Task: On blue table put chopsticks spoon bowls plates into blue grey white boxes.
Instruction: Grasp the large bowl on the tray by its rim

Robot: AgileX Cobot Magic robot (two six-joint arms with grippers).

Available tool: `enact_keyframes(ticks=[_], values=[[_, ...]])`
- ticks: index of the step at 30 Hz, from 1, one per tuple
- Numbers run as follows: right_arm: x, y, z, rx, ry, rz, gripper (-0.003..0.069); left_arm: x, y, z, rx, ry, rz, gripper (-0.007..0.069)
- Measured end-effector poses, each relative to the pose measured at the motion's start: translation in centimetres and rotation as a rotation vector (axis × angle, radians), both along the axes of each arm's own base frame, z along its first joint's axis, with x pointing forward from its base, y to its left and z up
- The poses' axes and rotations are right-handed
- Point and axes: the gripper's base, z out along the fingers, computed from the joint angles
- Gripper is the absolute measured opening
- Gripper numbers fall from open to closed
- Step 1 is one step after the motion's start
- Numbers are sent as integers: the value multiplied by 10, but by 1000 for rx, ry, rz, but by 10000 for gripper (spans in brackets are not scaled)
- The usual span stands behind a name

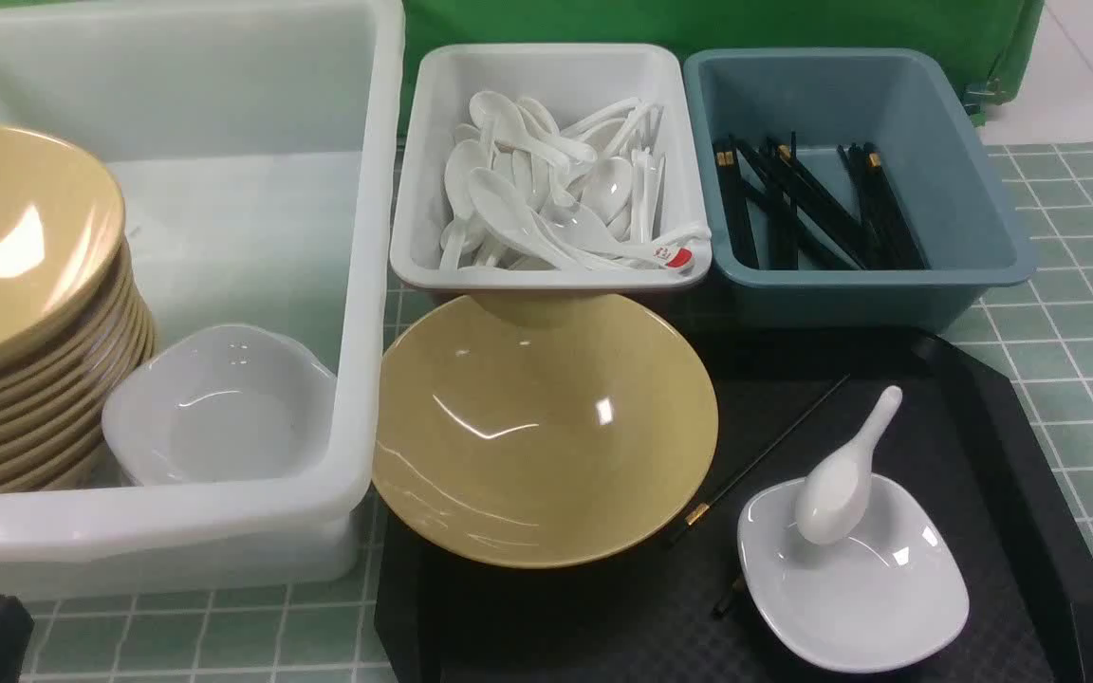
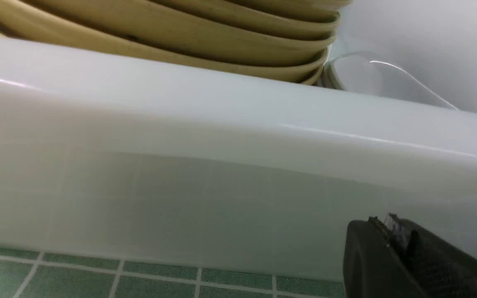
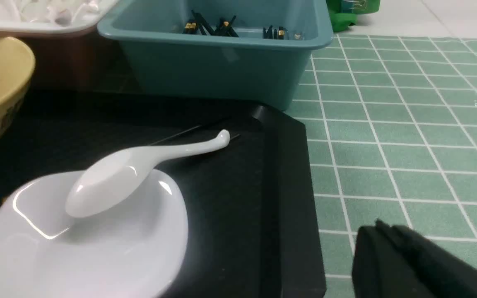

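The worktop (image 1: 1078,285), covered in pale green squares with white lines, is seen under everything. The large translucent white box (image 1: 366,285) is set on its left part. The black tray (image 1: 992,446) is laid on the near right part, just beside that box.

A stack of tan bowls (image 1: 25,313) is leaned, tilted, against the left side inside the large box. A single tan bowl (image 1: 546,427) is placed on the left part of the tray, its far rim against the near wall of the white box (image 1: 414,218). That box is filled with a heap of white spoons (image 1: 556,199). Just to its right, the slate-blue box (image 1: 983,209) is set, and a bundle of black chopsticks (image 1: 812,204) is held in it.

A small white dish (image 1: 224,408) is seen inside the large box, beside the bowl stack. A white plate (image 1: 860,588) is placed on the near right of the tray. The spoon (image 1: 841,484) is rested in it, scoop on the plate and handle raised toward the far side. One loose chopstick (image 1: 765,455) is laid slantwise on the tray between the single bowl and the plate.

The left hand (image 2: 389,225) is held low over the worktop before the near wall of the large box, clenched on nothing. The right hand (image 3: 381,227) is held over the worktop, just right of the tray, likewise clenched and empty.
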Motion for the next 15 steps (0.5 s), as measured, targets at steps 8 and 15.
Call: enact_keyframes(ticks=[8,15], values=[[0,0,0,0,0,0,52,0,0,0,-1,0,0,1],[0,0,0,0,0,0,58,0,0,0,-1,0,0,1]])
